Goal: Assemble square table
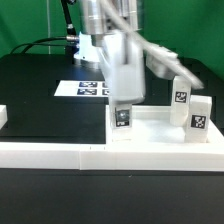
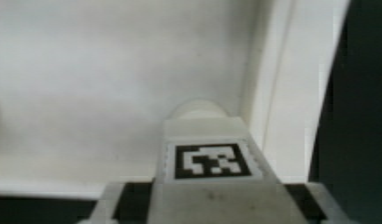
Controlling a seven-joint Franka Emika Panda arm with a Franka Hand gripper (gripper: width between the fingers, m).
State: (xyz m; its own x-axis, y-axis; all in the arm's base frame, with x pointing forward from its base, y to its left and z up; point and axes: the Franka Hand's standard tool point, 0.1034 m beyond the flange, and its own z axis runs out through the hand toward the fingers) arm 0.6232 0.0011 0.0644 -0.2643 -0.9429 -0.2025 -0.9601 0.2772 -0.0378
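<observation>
The square table's white slab lies flat at the exterior view's right, behind the front rail. My gripper hangs over the slab's near left corner, shut on a white leg block that stands upright with its tag facing the camera. In the wrist view this leg block runs out from between my dark fingers, which press on both its sides, with the slab below it. Two more tagged leg blocks stand upright at the slab's right side.
A long low white rail runs along the front of the table. The marker board lies on the black table behind my arm. A small white piece shows at the exterior view's left edge.
</observation>
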